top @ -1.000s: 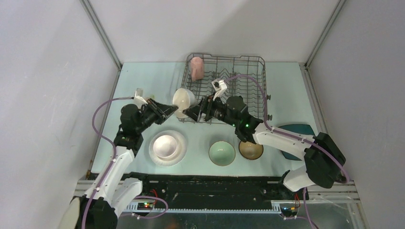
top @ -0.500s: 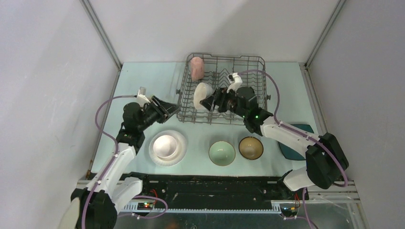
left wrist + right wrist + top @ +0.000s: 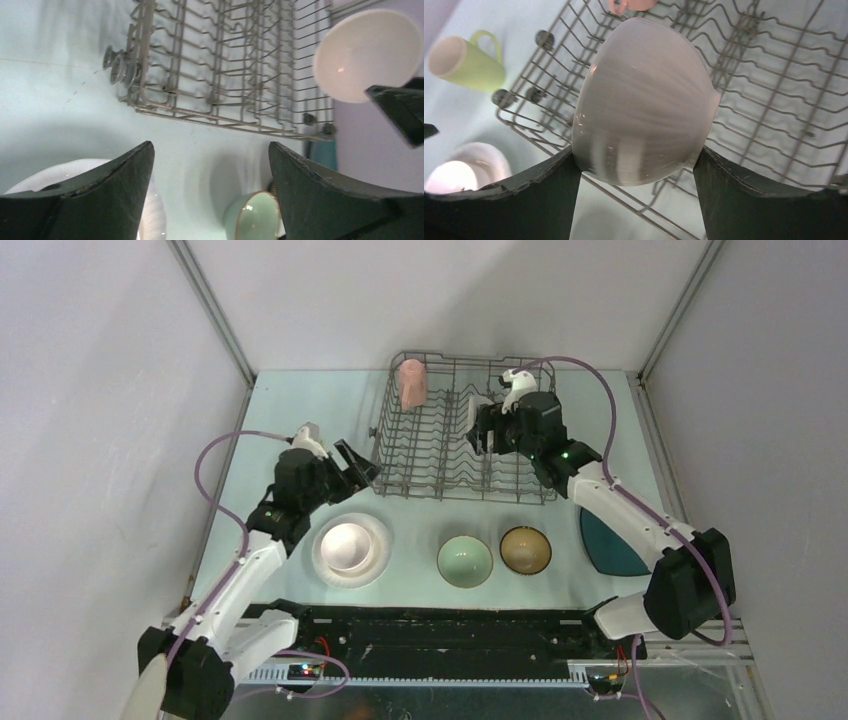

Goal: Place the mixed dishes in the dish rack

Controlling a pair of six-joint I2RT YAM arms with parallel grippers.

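My right gripper (image 3: 635,150) is shut on the white bowl (image 3: 644,100), one finger on each side of it. It holds the bowl on edge over the dish rack (image 3: 440,455), toward the rack's right half. From the left wrist the same bowl (image 3: 367,55) shows above the far wires. A pink mug (image 3: 411,382) stands in the rack's back left corner. My left gripper (image 3: 362,468) is open and holds nothing, hovering just off the rack's front left corner. A yellow-green mug (image 3: 466,62) lies on the table left of the rack.
A round white plate (image 3: 375,558) carrying a pale pink bowl (image 3: 346,543) sits in front of the rack. To its right are a pale green bowl (image 3: 465,560) and a brown bowl (image 3: 525,550). A dark teal plate (image 3: 605,545) lies at the right, partly under my right arm.
My left gripper let go of the white bowl and opened wide. The right gripper carried the bowl from the rack's front left corner to over its right half.
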